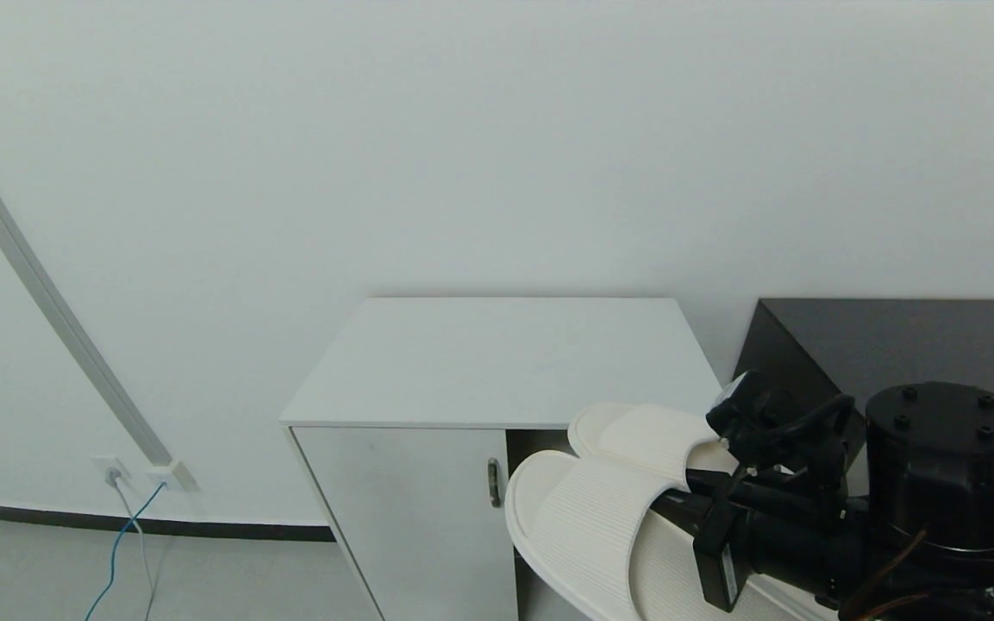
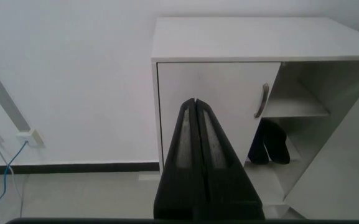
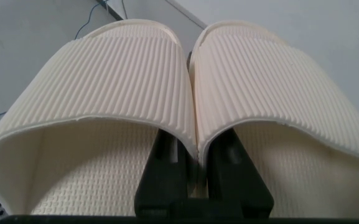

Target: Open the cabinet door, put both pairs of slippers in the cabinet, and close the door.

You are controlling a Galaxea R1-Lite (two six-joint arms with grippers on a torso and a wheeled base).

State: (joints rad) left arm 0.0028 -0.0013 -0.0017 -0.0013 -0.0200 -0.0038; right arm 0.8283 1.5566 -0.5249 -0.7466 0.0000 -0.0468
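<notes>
The white cabinet (image 1: 497,362) stands against the wall, its left door (image 1: 402,509) closed and its right side open. A pair of cream ribbed slippers (image 1: 609,509) hangs in the air in front of the open side, toes toward the cabinet. My right gripper (image 3: 191,155) is shut on the two slippers' (image 3: 129,74) touching inner edges. Facing the cabinet (image 2: 260,37) from some way back, my left gripper (image 2: 195,106) is shut with nothing in it. A dark pair of slippers (image 2: 269,144) stands on the lower level, under a shelf (image 2: 294,109). The right door (image 2: 353,155) is swung open.
A black surface (image 1: 902,345) adjoins the cabinet on the right. On the left wall a slanted cable duct (image 1: 48,302) runs down to sockets (image 1: 113,470), with cables (image 1: 121,543) trailing to the floor. Bare floor lies left of the cabinet.
</notes>
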